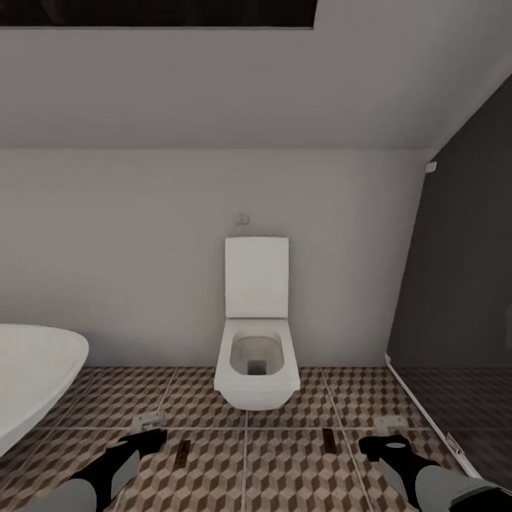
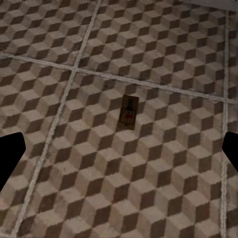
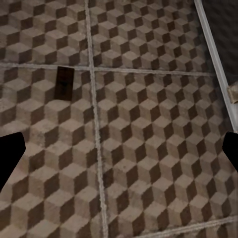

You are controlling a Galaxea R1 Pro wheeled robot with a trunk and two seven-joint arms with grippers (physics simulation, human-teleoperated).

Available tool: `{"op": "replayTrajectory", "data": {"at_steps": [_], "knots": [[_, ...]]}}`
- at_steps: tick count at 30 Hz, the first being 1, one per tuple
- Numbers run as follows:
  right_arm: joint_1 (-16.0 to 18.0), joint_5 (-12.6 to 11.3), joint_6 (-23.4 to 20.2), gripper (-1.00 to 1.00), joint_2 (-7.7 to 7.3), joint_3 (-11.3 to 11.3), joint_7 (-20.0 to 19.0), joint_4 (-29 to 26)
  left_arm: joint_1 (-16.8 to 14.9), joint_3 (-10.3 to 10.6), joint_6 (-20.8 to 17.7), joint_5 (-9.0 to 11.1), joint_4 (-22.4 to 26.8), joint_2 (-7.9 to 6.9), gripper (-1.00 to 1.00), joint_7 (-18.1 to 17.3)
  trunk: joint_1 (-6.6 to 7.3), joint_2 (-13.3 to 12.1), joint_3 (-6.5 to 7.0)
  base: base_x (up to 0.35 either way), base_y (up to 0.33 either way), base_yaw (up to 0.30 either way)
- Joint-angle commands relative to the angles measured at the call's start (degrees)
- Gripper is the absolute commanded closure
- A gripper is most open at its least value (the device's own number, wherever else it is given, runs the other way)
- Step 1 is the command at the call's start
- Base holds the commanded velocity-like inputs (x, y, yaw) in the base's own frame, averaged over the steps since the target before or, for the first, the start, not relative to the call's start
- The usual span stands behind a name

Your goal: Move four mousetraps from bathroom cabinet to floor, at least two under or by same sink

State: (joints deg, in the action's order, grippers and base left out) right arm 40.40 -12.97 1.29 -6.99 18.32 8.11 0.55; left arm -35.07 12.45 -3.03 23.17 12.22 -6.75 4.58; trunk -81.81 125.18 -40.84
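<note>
The robot faced a pale bathroom wall [image 1: 142,235] with its arms lowered over the bathroom floor [image 1: 284,483], a spread of cube-patterned tiles that ran beneath both hands. A dark shower enclosure [image 1: 462,284] rose on the outer side of the right hand, and the curved white rim of a sink [image 1: 35,377] sat to the outer side of the left hand. A white toilet [image 1: 256,355] stood against the wall, ahead of and between the two hands. The left hand [image 1: 146,441] hovered low with its fingers [image 2: 10,158] spread wide and holding nothing; the right hand [image 1: 380,446] hung the same way, fingers apart and empty. One mousetrap [image 1: 183,453] lay flat on the tiles just inside the left hand, and the left wrist view showed it ahead of the parted fingers. A second mousetrap [image 1: 328,439] lay flat just inside the right hand, seen in the right wrist view near a grout line. Both appeared to have been set down, which would explain the open, lifted hands. The sink but no cabinet was in sight here, and whether these two traps satisfied the sink condition could not be judged.
</note>
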Motion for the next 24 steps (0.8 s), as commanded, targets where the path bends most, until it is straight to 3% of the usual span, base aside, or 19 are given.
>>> {"op": "replayTrajectory", "data": {"at_steps": [1,16,24], "knots": [[0.04,-0.57,0.18,-1.00,0.02,0.48,0.09,0.06,0.00,0.47,-0.32,0.47,0.16,-0.06,-1.00,0.34,0.24,-0.39,0.12,0.000,0.000,0.000],[0.05,-0.89,0.25,-1.00,0.09,0.46,0.15,0.09,0.00,0.54,-0.76,0.85,-0.20,-0.36,-1.00,0.29,3.53,-6.40,2.81,0.000,0.000,0.000],[0.05,-1.04,-0.11,-1.00,0.08,0.41,0.00,0.79,0.00,0.62,-0.79,0.96,-3.71,-0.38,-1.00,0.23,5.29,-9.61,4.25,0.000,0.000,0.000]]}}
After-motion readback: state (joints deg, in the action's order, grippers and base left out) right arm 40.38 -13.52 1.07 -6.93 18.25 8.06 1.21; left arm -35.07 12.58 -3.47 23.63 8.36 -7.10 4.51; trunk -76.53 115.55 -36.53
